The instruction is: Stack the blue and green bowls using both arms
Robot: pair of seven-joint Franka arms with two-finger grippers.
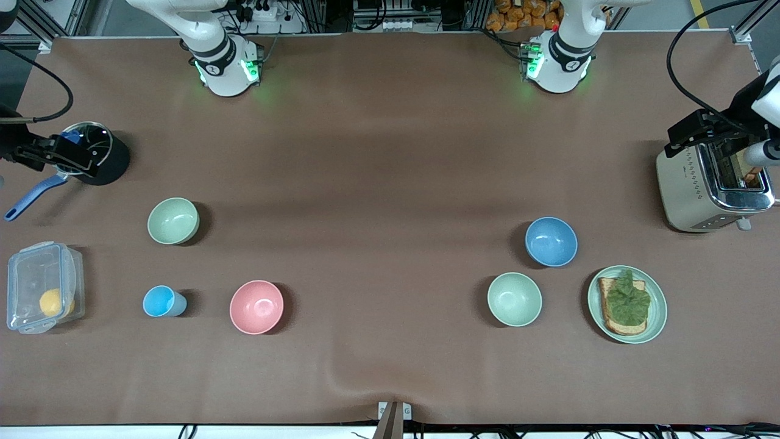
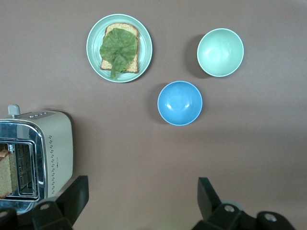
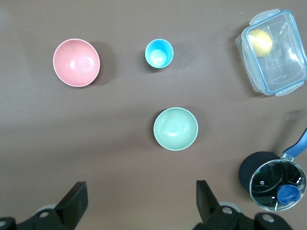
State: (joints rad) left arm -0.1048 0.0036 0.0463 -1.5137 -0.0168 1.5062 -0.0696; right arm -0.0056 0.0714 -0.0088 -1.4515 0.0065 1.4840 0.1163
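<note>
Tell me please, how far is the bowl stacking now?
Nothing is stacked yet. The blue bowl sits alone toward the left arm's end of the table, the green bowl alone toward the right arm's end. Nothing is in hand: the left gripper is open over the toaster, the right gripper open near the pot. Both pickups and the stacking remain.

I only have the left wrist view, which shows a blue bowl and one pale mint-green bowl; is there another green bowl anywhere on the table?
Observer: Yes, a sage-green bowl sits toward the right arm's end of the table.
Operator: What stands near it?
Observer: A pink bowl and a light-blue cup, both nearer to the front camera.
Operator: My left pincer hangs open by the toaster; where is the right one?
Observer: The right pincer hangs open, high over the table by the lidded saucepan.
</note>
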